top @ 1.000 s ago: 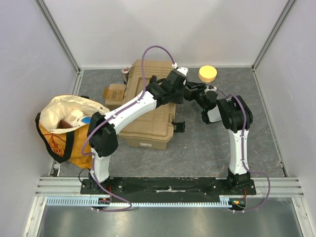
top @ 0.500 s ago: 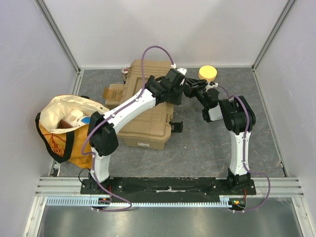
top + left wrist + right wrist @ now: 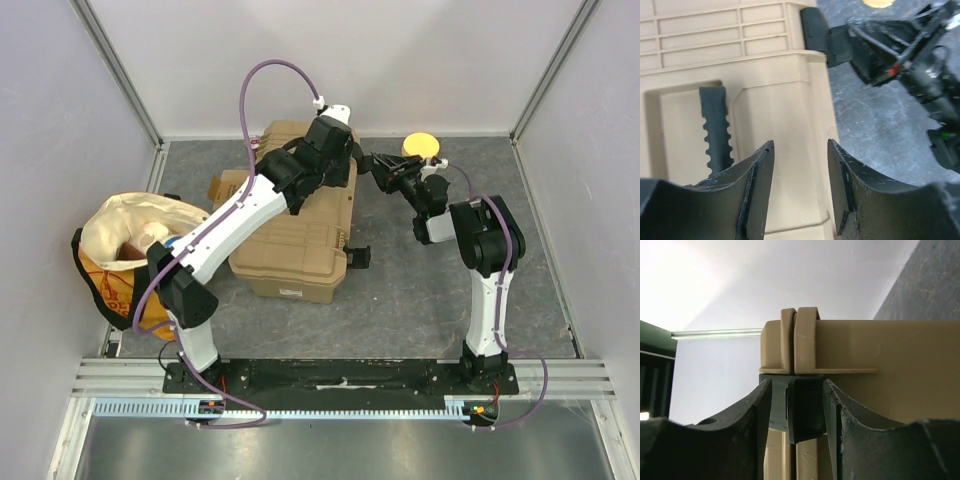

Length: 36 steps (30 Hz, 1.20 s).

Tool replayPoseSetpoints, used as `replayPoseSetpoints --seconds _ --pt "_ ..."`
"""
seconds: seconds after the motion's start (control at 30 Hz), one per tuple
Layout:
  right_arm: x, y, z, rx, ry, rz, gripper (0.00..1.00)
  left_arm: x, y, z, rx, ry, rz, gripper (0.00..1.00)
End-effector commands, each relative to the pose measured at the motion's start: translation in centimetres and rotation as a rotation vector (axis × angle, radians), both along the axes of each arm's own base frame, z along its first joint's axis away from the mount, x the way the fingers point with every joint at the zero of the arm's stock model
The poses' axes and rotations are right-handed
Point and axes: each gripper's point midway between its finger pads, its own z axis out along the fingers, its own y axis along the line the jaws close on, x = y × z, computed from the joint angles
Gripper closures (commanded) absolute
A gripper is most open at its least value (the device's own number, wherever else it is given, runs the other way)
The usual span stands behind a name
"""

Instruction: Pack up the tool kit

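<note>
The tan toolbox (image 3: 295,235) lies closed on the grey mat. In the left wrist view (image 3: 715,40) its black handle (image 3: 715,130) sits in a recess. My left gripper (image 3: 342,178) is open and empty just above the box's right edge, beside the handle (image 3: 799,145). My right gripper (image 3: 378,165) is at the box's far right corner. In the right wrist view (image 3: 797,382) its jaws are closed round the black latch (image 3: 807,410). That latch also shows in the left wrist view (image 3: 815,27). The near latch (image 3: 358,257) hangs open. No screwdrivers or hammer are in view.
A yellow-cream cloth bag (image 3: 130,250) stands at the left. A small cardboard box (image 3: 228,187) lies beside the toolbox on its left. A yellow round object (image 3: 420,147) sits at the back right. A small red-and-silver item (image 3: 253,145) is at the back.
My left arm swung back and left over the toolbox. The toolbox slid a little left. My right gripper rose a little.
</note>
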Motion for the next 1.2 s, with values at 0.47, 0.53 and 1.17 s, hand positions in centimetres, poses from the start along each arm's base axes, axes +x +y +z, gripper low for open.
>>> replayPoseSetpoints --seconds 0.47,0.53,1.17 --pt "-4.9 4.9 6.0 -0.27 -0.345 0.175 0.46 -2.2 2.6 -11.4 0.267 0.281 0.001 0.46" --pt "-5.0 5.3 4.9 -0.33 -0.318 0.187 0.47 -2.4 2.7 -12.0 0.282 0.301 -0.008 0.47" --pt "-4.7 4.6 -0.4 -0.631 -0.183 0.178 0.47 -3.0 2.2 -13.8 0.289 0.363 -0.036 0.49"
